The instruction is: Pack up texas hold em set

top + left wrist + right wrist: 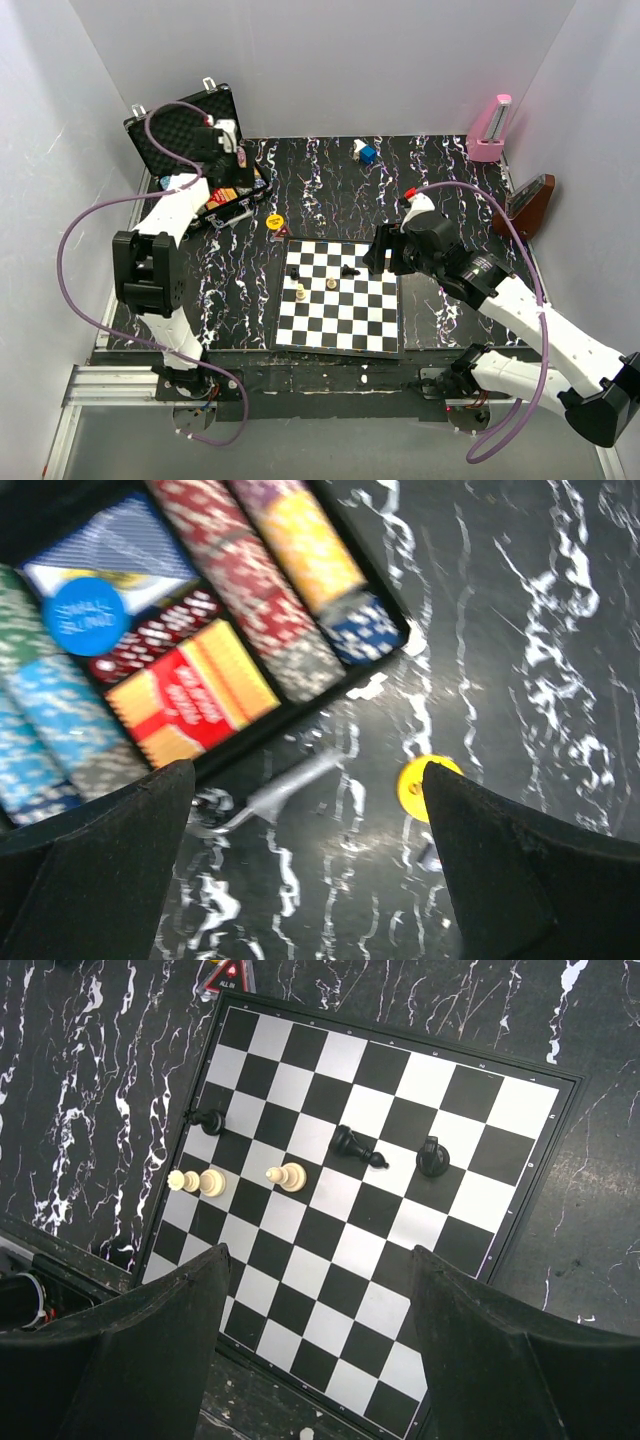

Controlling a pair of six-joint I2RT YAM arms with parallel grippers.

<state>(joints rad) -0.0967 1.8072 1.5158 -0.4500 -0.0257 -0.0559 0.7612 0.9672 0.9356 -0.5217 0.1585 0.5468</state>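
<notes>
With the left hand (pixel 308 780) spread wide by the open case (pixel 300 716) and the right hand (pixel 318 1255) spread above the chessboard (pixel 450 1100), the flat yellow disc (pixel 420 788) on the worktop (pixel 560 630) just outside the case may skid if pinched off-centre.

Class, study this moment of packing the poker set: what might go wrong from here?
The yellow disc lies on the table outside the case; shutting the lid now would leave it behind. The blue disc sits loose on top of the contents and may slip or block the lid. The open left gripper hangs near the case's edge and could knock it.
</notes>
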